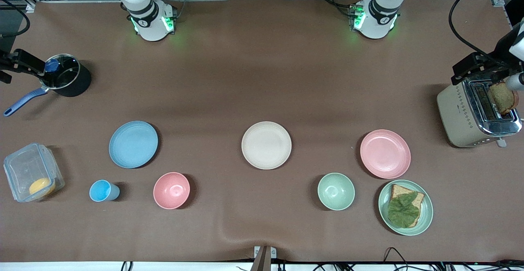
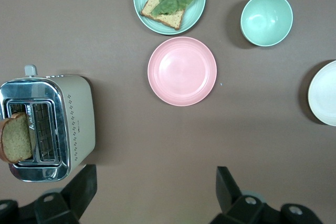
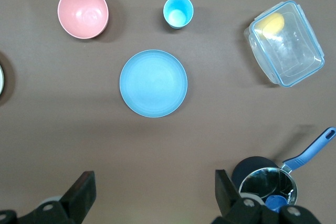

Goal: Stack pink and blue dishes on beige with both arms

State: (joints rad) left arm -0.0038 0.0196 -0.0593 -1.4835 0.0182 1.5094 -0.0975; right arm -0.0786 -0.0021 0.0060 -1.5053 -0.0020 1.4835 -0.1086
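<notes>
The beige plate [image 1: 266, 145] lies mid-table, and its edge shows in the left wrist view [image 2: 325, 94]. The pink plate [image 1: 385, 153] [image 2: 181, 71] lies toward the left arm's end. The blue plate [image 1: 133, 144] [image 3: 153, 83] lies toward the right arm's end. All three are bare and apart. My left gripper [image 1: 466, 69] [image 2: 156, 171] hangs open and empty, high over the toaster's side. My right gripper [image 1: 24, 63] [image 3: 153, 174] hangs open and empty, high beside the pot.
A toaster [image 1: 475, 113] holds a bread slice. A green plate with bread and a leaf [image 1: 405, 207] and a green bowl [image 1: 336, 191] lie near the pink plate. A pink bowl [image 1: 171, 190], blue cup [image 1: 102, 190], clear box [image 1: 32, 172] and black pot [image 1: 65, 75] surround the blue plate.
</notes>
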